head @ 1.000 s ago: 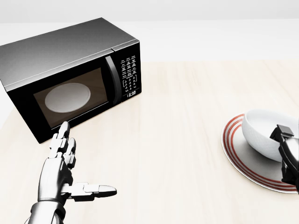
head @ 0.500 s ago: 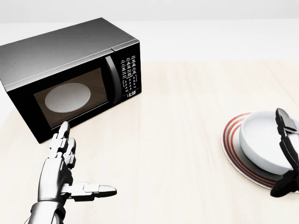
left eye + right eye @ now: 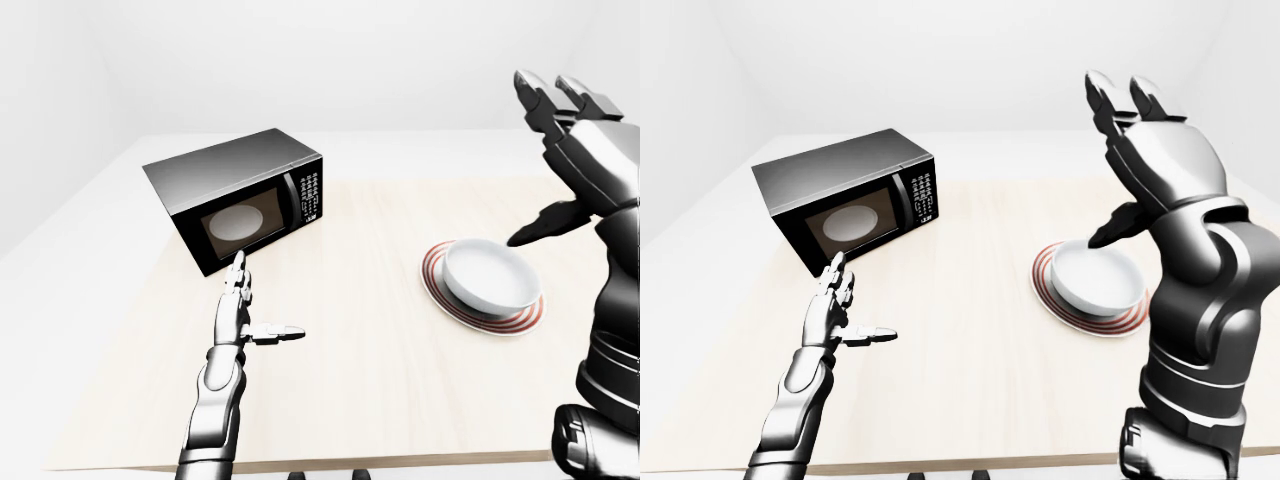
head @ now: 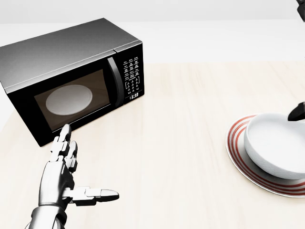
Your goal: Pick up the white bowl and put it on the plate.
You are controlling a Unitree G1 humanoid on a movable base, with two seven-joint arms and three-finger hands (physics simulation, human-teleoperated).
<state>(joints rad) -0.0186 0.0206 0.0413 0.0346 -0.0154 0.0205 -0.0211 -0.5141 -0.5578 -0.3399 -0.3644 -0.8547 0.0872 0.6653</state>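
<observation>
Since the earlier frames the right hand (image 3: 1145, 150) has been lifted off the white bowl (image 3: 488, 276) and raised well above it; in the head view only a dark fingertip is left at the right edge, where half a second ago the hand was laid against the bowl's right side. The bowl, tilted a second ago, is now seated upright on the plate (image 3: 436, 283). The left hand (image 4: 64, 167), the microwave (image 4: 62, 67) and the camera are unchanged.

The white bowl is found inside the red-ringed plate, on the right part of the desk (image 3: 370, 330), with the plate's red rim showing around it on the left and near sides. The microwave, black with a dark glass door and a white turntable seen through it, is set at the far left of the desk, well apart from the plate, with bare surface between them.

The desk is a pale, light-wood surface. The room around it is plain white, with a white floor and walls.

The right hand is held high over the plate, fingers spread and pointing up, thumb angled down toward the bowl, with nothing grasped. The left hand is held low over the near left part of the desk, just beside the microwave's door, fingers straight, thumb stuck out to the right, empty.
</observation>
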